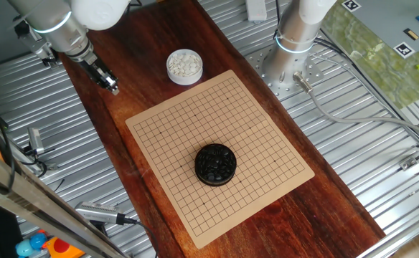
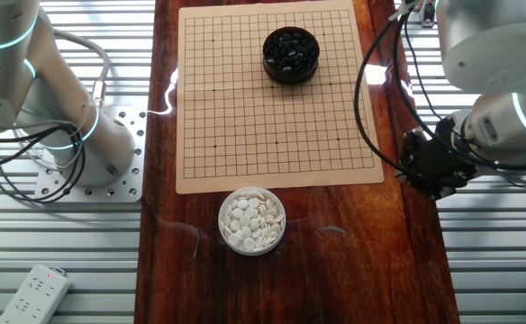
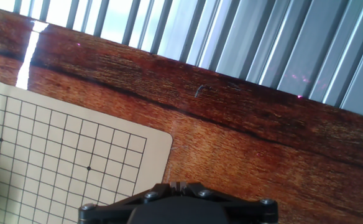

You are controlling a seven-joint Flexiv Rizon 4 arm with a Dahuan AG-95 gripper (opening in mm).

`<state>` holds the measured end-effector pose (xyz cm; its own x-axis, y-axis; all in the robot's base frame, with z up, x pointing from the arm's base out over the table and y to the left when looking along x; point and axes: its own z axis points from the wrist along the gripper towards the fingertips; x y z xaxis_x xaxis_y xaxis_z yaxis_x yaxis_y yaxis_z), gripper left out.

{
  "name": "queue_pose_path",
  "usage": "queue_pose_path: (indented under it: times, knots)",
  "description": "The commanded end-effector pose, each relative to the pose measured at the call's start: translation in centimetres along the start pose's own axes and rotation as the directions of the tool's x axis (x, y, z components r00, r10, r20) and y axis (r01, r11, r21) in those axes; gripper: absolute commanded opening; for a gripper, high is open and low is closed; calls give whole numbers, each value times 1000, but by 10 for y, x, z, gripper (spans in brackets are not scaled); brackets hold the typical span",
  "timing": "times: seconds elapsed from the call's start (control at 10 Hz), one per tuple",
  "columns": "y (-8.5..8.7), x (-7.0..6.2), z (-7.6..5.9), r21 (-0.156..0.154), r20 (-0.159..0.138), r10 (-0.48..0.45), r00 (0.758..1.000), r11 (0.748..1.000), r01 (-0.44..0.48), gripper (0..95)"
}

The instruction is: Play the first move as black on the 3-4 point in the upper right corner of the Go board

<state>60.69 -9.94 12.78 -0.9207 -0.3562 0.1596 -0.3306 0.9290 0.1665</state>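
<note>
The tan Go board lies on a dark wooden table top. A round black bowl full of glossy black stones stands on the board's grid. My gripper hangs over the wood beside the board, off one of its corners and apart from both bowls. In the hand view the fingertips sit pressed together, shut, with nothing visible between them. A rounded corner of the board shows at the lower left of that view.
A white bowl of white stones sits on the wood just off the board's edge. A second arm's base with cables stands beside the table. Ribbed metal surrounds the wood. A power strip lies nearby.
</note>
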Motion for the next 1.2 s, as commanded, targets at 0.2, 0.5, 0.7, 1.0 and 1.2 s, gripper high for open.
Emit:
queue_pose_path:
  times: [0.2, 0.5, 0.7, 1.0, 1.2]
  knots:
    - [0, 0, 0, -2, -4, -6, 1000, 1000, 6, 0]
    - [1, 1, -2, -2, 4, 8, 1000, 1000, -8, 0]
    - [3, 4, -6, -4, -1, 17, 1000, 1000, -17, 0]
    - [23, 12, 6, -6, 6, 29, 1000, 1000, -29, 0]
    - [40, 9, 18, -6, 5, 49, 999, 999, -49, 0]
